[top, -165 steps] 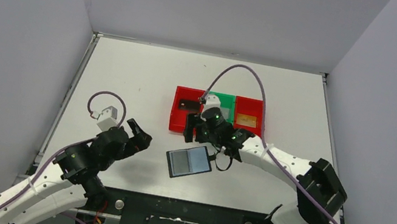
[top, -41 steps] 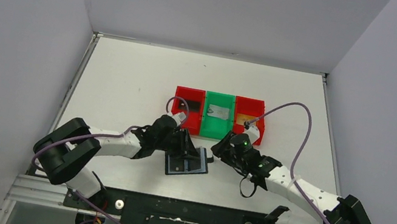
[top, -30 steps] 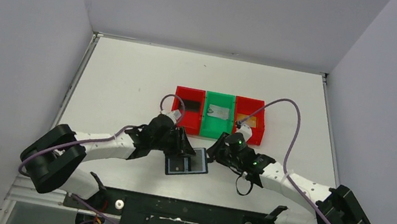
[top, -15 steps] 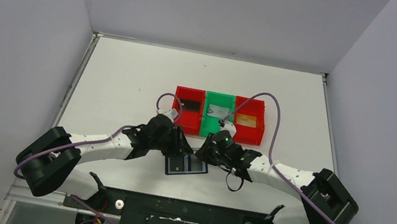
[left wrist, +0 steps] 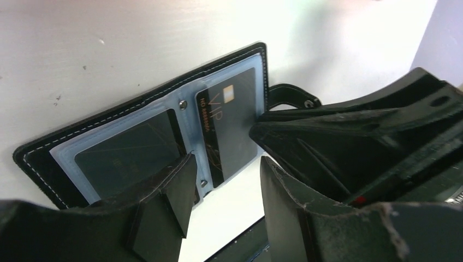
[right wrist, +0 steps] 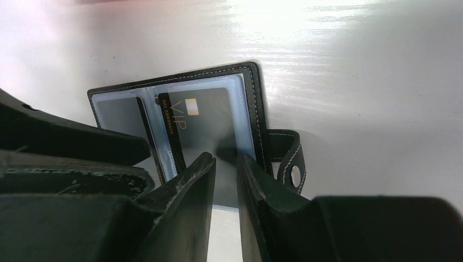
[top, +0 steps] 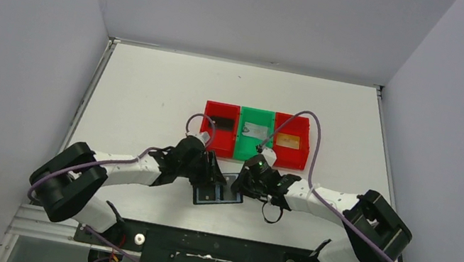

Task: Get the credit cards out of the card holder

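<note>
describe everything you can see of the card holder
The card holder lies open and flat on the white table near the front edge. It is black, leather-like, with pale stitching and a snap strap on one side. Its clear sleeves hold what look like two dark cards, one a VIP card. The left gripper reaches over its left half, the right gripper over the other; contact is unclear.

Both arms are seen stretched low and inward, elbows out, wrists pitched down. The left end effector (top: pixel 209 174) (left wrist: pixel 225 177) is held with a moderate gap between its jaws. The right end effector (top: pixel 243 182) (right wrist: pixel 225 162) is set facing it, fingers (right wrist: pixel 188 199) parted by only a narrow slit.
</note>
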`<state>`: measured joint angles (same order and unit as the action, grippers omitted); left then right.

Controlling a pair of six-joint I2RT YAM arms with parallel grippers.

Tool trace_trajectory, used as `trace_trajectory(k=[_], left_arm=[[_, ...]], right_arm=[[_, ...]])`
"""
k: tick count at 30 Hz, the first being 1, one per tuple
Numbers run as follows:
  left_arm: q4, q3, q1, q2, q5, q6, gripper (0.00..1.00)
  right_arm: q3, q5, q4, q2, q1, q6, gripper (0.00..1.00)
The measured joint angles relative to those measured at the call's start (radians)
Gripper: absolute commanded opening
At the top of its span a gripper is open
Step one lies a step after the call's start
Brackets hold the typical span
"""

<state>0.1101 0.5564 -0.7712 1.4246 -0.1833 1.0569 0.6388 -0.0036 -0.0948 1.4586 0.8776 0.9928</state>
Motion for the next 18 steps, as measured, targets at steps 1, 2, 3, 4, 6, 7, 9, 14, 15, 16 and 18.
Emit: trace_trajectory(k=[1, 2, 3, 4, 6, 7, 9, 14, 15, 16, 18], left_arm=[[0.000, 0.000, 0.000, 0.012, -0.003, 0.000, 0.46], [0.000, 0.000, -0.001, 0.023, -0.006, 0.000, 0.47], [0.002, 0.001, -0.001, 0.032, -0.009, 0.000, 0.47], [0.003, 0.003, -0.002, 0.041, -0.012, 0.001, 0.47], [0.003, 0.015, -0.004, 0.055, -0.014, 0.001, 0.47], [0.003, 0.022, -0.007, 0.061, -0.013, 0.000, 0.47], [-0.002, 0.035, -0.012, 0.072, -0.008, 0.000, 0.47], [-0.055, 0.081, -0.027, 0.108, 0.027, 0.000, 0.47], [-0.075, 0.098, -0.029, 0.115, 0.039, 0.000, 0.47], [-0.093, 0.114, -0.034, 0.121, 0.054, -0.002, 0.47], [-0.124, 0.140, -0.041, 0.135, 0.082, -0.004, 0.47]], right_arm=[[0.000, 0.001, -0.001, 0.000, 0.000, 0.004, 0.24], [0.000, 0.002, -0.002, 0.000, 0.000, 0.007, 0.24], [0.000, 0.003, -0.002, 0.000, 0.000, 0.011, 0.24], [0.000, 0.003, -0.002, 0.002, -0.001, 0.014, 0.24], [0.002, 0.004, -0.002, 0.004, -0.001, 0.017, 0.24], [0.002, 0.004, -0.003, 0.004, -0.002, 0.018, 0.24], [0.003, 0.003, -0.004, 0.005, -0.002, 0.019, 0.24], [0.003, 0.003, -0.004, 0.005, -0.007, 0.031, 0.24], [0.003, 0.003, -0.004, 0.005, -0.008, 0.034, 0.24], [0.003, 0.003, -0.004, 0.005, -0.008, 0.036, 0.24], [0.003, 0.003, -0.004, 0.005, -0.008, 0.040, 0.24]])
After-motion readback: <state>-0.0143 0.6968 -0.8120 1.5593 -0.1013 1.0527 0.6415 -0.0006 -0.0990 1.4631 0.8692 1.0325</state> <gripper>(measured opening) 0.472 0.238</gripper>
